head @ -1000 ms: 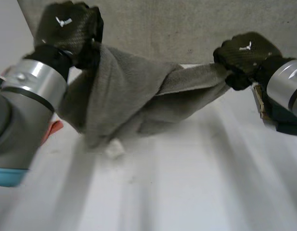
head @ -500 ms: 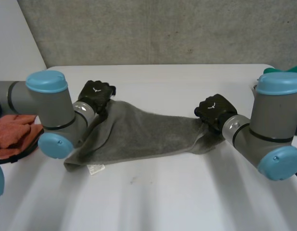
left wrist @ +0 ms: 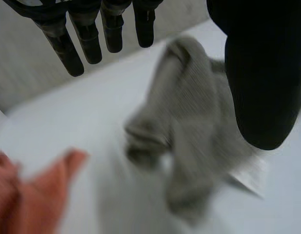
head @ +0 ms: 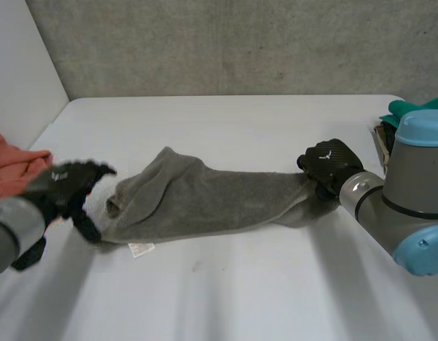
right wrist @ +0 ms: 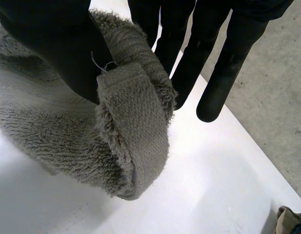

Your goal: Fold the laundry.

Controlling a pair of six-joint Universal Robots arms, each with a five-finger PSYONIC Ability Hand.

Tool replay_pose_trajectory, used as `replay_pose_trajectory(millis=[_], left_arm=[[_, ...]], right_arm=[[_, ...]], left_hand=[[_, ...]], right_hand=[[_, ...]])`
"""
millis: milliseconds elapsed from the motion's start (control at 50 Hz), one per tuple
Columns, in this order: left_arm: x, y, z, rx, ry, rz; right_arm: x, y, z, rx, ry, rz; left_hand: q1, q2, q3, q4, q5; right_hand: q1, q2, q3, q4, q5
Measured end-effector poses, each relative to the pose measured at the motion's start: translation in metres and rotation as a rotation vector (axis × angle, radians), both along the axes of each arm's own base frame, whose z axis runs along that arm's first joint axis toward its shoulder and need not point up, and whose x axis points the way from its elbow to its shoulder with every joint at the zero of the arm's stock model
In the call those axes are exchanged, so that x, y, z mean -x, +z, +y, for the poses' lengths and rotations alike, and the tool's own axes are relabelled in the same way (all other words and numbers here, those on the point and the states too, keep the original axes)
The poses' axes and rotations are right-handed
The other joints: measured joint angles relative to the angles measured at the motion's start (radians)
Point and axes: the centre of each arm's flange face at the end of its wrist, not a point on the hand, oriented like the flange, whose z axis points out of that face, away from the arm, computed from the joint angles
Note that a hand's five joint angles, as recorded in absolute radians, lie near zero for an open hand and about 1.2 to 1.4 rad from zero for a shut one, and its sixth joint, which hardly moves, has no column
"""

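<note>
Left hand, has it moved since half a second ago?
Yes. The left hand has let go of the grey towel and pulled back off it, toward the orange cloth.

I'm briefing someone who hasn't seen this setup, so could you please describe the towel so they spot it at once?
On the white table, the grey towel lies stretched between the open left hand and the right hand, which pinches one end. Unlike the orange cloth beside the left hand, it is grey, with a small white label.
</note>
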Motion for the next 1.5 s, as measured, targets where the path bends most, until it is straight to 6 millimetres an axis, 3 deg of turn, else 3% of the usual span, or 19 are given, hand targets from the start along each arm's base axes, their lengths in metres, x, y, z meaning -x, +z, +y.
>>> replay_pose_trajectory(millis=[120,260,540,800,860,880,900,940,1000,1100,1140,1160,1300,1400,1500], left_arm=[[-0.025,-0.031,-0.009,-0.153,0.057,0.073],[-0.036,-0.055,-0.029,-0.229,0.092,0.110],[-0.033,-0.078,-0.058,-0.201,0.072,0.150],[-0.019,-0.091,-0.055,-0.242,0.031,0.123],[-0.016,-0.093,-0.055,-0.243,0.025,0.113],[-0.015,-0.092,-0.055,-0.241,0.025,0.111],[-0.014,-0.091,-0.055,-0.236,0.026,0.107],[-0.014,-0.086,-0.056,-0.215,0.035,0.102],[-0.015,-0.065,-0.059,-0.144,0.067,0.109],[-0.021,-0.004,-0.060,0.033,0.136,0.173],[-0.021,-0.004,-0.060,0.033,0.136,0.173],[-0.026,0.042,-0.054,0.166,0.164,0.220],[-0.037,0.131,-0.024,0.404,0.161,0.205],[-0.037,0.153,-0.012,0.434,0.123,0.104],[-0.028,0.141,-0.021,0.350,0.057,-0.040]], right_arm=[[-0.001,0.001,0.003,0.000,0.012,-0.001],[-0.002,0.001,0.005,-0.001,0.016,-0.003],[-0.003,-0.002,0.008,-0.010,0.028,0.000],[-0.001,0.001,0.005,0.002,0.022,-0.003],[0.000,0.003,0.005,0.008,0.018,-0.004],[0.000,0.003,0.004,0.010,0.017,-0.005],[0.001,0.005,0.004,0.014,0.015,-0.006],[0.002,0.009,0.002,0.024,0.009,-0.009],[0.007,0.024,-0.002,0.056,-0.008,-0.019],[0.020,0.061,-0.007,0.124,-0.044,-0.032],[0.020,0.061,-0.007,0.124,-0.044,-0.032],[0.031,0.091,-0.008,0.173,-0.067,-0.034],[0.059,0.167,-0.001,0.303,-0.086,-0.013],[0.068,0.187,0.005,0.313,-0.047,0.027],[0.064,0.173,-0.002,0.244,0.011,0.102]], left_hand=[[0.000,0.001,0.001,0.000,0.000],[0.102,0.087,0.083,0.096,0.080],[0.258,0.248,0.245,0.258,0.243],[0.289,0.283,0.278,0.287,0.274],[0.616,0.523,0.469,0.571,0.545],[0.616,0.523,0.469,0.571,0.545],[0.855,0.645,0.533,0.802,0.770],[0.927,0.729,0.538,0.963,0.918],[0.927,0.732,0.538,0.992,0.927],[0.927,0.732,0.538,0.996,0.927],[0.927,0.732,0.538,0.996,0.927],[0.927,0.732,0.538,0.996,0.927],[0.929,0.732,0.538,0.996,0.962],[0.939,0.732,0.538,0.996,0.968],[0.939,0.732,0.538,0.997,0.968]], right_hand=[[0.000,0.000,0.000,0.000,0.000],[0.000,0.000,0.000,0.000,0.000],[0.000,0.000,0.000,0.000,0.000],[0.000,0.000,0.000,0.000,0.000],[0.000,0.000,0.000,0.000,0.000],[0.000,0.000,0.000,0.000,0.000],[0.000,0.000,0.000,0.000,0.000],[0.000,0.000,0.000,0.000,0.000],[0.000,0.000,0.000,0.000,0.000],[0.000,0.000,0.000,0.000,0.000],[0.000,0.000,0.000,0.000,0.000],[0.000,0.000,0.004,0.000,0.000],[0.000,0.000,0.005,0.000,0.000],[0.000,0.000,0.005,0.000,0.005],[0.000,0.000,0.005,0.000,0.009]])
